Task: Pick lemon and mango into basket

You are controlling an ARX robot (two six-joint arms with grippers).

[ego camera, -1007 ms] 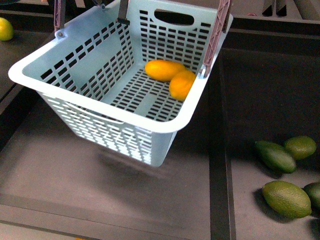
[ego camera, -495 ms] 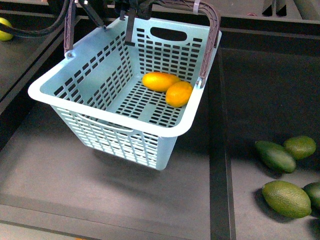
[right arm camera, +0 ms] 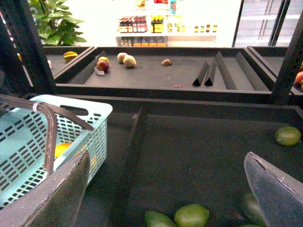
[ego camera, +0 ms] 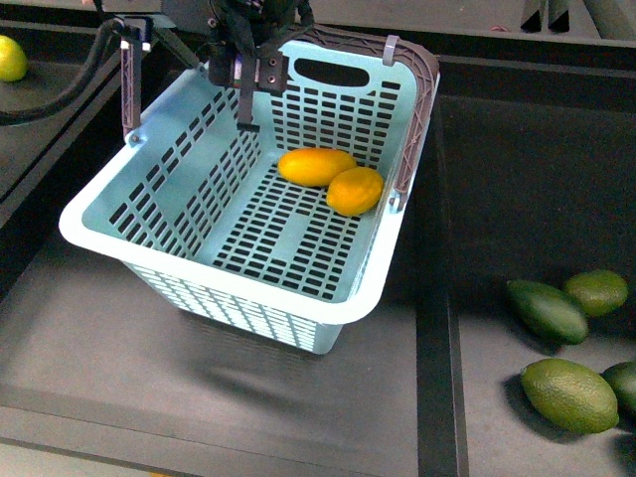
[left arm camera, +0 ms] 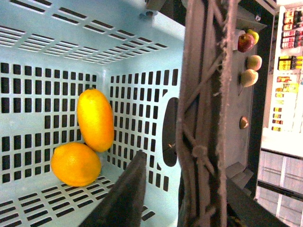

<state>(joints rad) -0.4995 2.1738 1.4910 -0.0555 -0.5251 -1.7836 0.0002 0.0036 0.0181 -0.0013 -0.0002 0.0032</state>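
The light teal basket hangs tilted over the dark left tray, and I cannot tell whether its base touches the floor. Inside, at its far right corner, the long mango lies against the stubbier lemon. My left gripper is shut on the brown basket handle at the top. The left wrist view shows that handle in my left gripper, with the mango and lemon below. My right gripper is open and empty, beside the basket.
Dark green oval fruits lie in the right tray, past a raised divider. A yellow-green fruit sits at the far left. More green fruits lie under the right gripper. Apples sit on a far shelf.
The basket has sunk lower and away from the camera, still tilted, and my left gripper has come further into view at the top. The mango and lemon stayed inside.
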